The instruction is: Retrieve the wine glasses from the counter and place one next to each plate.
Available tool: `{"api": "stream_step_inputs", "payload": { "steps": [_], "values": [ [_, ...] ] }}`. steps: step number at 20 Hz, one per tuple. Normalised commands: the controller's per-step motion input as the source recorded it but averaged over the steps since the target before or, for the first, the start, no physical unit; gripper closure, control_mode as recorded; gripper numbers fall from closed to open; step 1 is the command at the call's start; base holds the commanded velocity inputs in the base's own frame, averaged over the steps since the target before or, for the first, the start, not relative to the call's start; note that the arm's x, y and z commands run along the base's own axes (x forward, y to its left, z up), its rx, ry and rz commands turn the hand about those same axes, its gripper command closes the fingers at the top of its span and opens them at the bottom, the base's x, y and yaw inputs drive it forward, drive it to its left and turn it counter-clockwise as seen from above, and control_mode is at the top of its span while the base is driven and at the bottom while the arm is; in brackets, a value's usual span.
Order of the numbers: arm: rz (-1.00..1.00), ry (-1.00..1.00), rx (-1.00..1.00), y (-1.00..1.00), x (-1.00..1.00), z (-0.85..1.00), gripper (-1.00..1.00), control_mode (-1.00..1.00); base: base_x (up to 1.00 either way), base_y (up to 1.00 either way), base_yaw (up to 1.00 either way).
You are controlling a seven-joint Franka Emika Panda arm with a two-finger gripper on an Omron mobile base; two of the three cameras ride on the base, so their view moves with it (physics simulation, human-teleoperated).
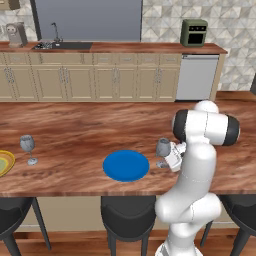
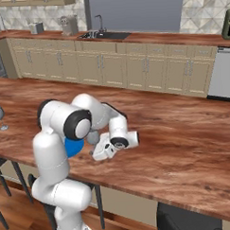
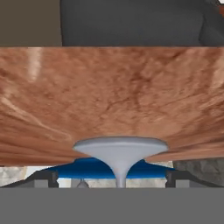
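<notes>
One wine glass [image 1: 162,148] stands upright on the long wooden bar top, just right of the blue plate [image 1: 126,165]. My gripper [image 1: 168,160] is low beside it, open. The hand view looks at it rolled over: the glass's round foot [image 3: 120,148] and thin stem sit midway between my gripper's [image 3: 111,181] fingertips [image 3: 43,179], which stand wide apart and clear of the stem, with the blue plate [image 3: 89,168] behind. A second wine glass [image 1: 28,145] stands at far left beside the yellow-rimmed plate [image 1: 4,162]. The right base view has the near glass [image 2: 93,137] by the plate [image 2: 73,146], partly behind my arm.
The back counter [image 1: 125,47] carries a sink [image 1: 62,45], a coffee machine [image 1: 16,34] and a green toaster oven [image 1: 194,32]. Dark stools [image 1: 127,212] line the bar top's near edge. Bare wood stretches right of my arm.
</notes>
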Motion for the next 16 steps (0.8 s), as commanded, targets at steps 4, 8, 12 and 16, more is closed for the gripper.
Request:
{"api": "stream_step_inputs", "payload": {
  "steps": [4,8,12,16],
  "values": [
    [0.0,-0.01,0.0,-0.07,-0.17,0.0,-1.0,-1.0,0.0,0.0,0.0],
    [0.0,0.0,0.01,-0.3,0.0,0.0,-1.0,-1.0,0.0,0.0,0.0],
    [-0.03,0.0,0.01,-0.36,0.0,0.0,-1.0,-1.0,0.0,0.0,0.0],
    [-0.05,-0.04,0.04,-0.32,-0.14,0.05,-1.0,-1.0,0.0,0.0,0.0]
  ]
}}
